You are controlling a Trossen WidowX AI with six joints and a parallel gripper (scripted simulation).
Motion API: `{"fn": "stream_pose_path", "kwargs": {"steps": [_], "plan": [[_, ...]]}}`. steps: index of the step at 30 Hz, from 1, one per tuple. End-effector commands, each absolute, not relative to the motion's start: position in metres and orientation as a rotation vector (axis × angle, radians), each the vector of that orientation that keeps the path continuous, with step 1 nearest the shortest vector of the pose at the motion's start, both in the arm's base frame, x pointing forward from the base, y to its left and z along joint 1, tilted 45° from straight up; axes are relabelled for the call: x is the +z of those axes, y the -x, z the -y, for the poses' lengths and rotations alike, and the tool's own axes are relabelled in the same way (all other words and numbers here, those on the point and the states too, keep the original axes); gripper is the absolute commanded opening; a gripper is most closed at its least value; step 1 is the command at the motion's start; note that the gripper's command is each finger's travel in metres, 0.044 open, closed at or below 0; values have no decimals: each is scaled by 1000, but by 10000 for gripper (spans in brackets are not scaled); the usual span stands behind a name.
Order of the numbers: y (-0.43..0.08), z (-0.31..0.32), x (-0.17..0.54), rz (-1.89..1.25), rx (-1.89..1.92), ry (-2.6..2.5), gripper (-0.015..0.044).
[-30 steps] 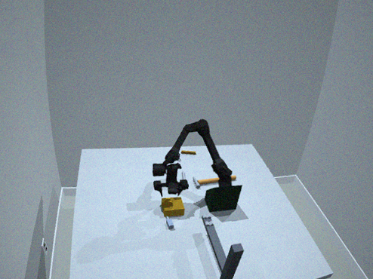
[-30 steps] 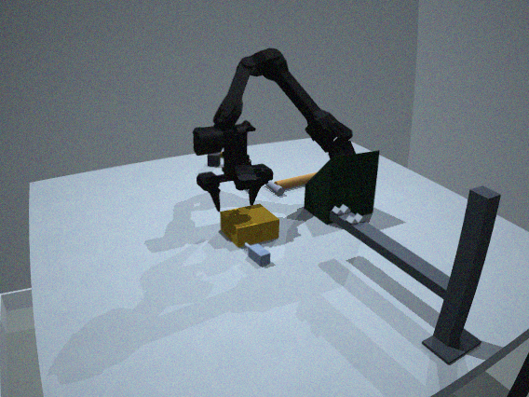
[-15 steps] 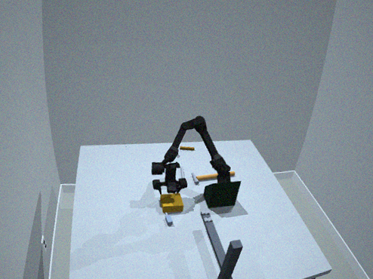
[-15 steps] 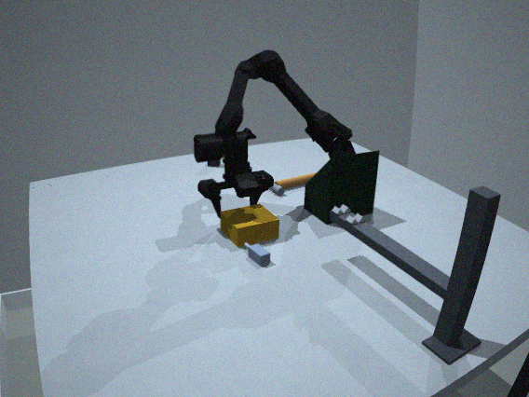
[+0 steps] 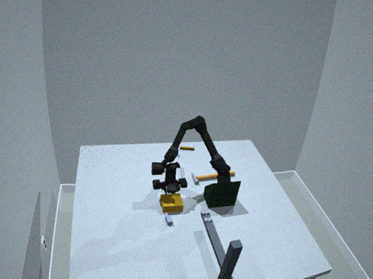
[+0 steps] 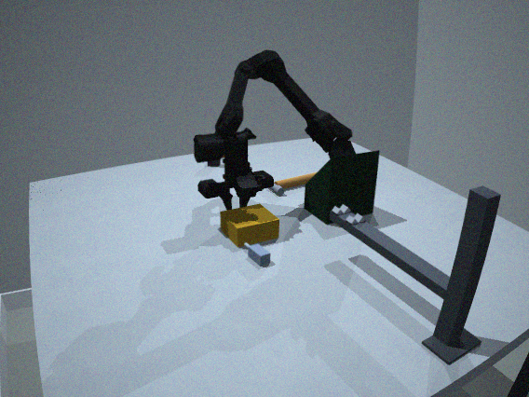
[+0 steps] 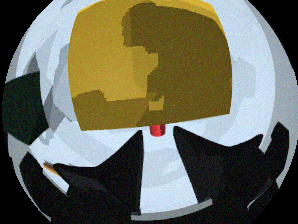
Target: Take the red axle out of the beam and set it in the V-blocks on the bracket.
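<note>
Red axle in the yellow beam, my fingertips partly open around its line.
The red axle (image 7: 157, 130) is in the beam (image 5: 172, 203) (image 6: 253, 225) (image 7: 150, 65), a short red end poking out of the side facing my hand (image 5: 170, 192) (image 6: 236, 207) (image 7: 157, 132). My fingers point down, part-way open, one to either side of that end in the wrist view, with gaps showing; I grip nothing. Whether a tip touches the beam, I can't tell. The beam sits on the worktop (image 5: 137, 268) (image 6: 140, 326) (image 7: 255, 100), and a small blue piece (image 5: 169, 219) (image 6: 259, 255) lies just beside its opposite side. Apart from these, the grey bracket (image 5: 216, 240) (image 6: 400, 252) carries its V-blocks (image 5: 206, 216) (image 6: 347, 214) at one end, with no axle in them. The orange-handled hammer (image 5: 216, 175) (image 6: 295, 181) (image 7: 51, 170) lies behind.
</note>
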State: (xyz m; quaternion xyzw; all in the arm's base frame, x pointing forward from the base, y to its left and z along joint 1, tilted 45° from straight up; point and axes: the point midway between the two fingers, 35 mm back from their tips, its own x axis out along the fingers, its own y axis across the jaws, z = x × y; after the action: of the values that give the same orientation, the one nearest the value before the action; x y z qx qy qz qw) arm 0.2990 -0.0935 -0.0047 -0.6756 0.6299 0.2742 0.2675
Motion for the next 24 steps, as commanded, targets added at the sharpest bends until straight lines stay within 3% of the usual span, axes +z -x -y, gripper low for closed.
{"fn": "stream_pose_path", "kwargs": {"steps": [1,8,24], "plan": [[-299,93,-5,-1700,739,1823,46],[-299,93,-5,-1700,739,1823,0],[-302,107,9,-1699,741,1821,0]]}}
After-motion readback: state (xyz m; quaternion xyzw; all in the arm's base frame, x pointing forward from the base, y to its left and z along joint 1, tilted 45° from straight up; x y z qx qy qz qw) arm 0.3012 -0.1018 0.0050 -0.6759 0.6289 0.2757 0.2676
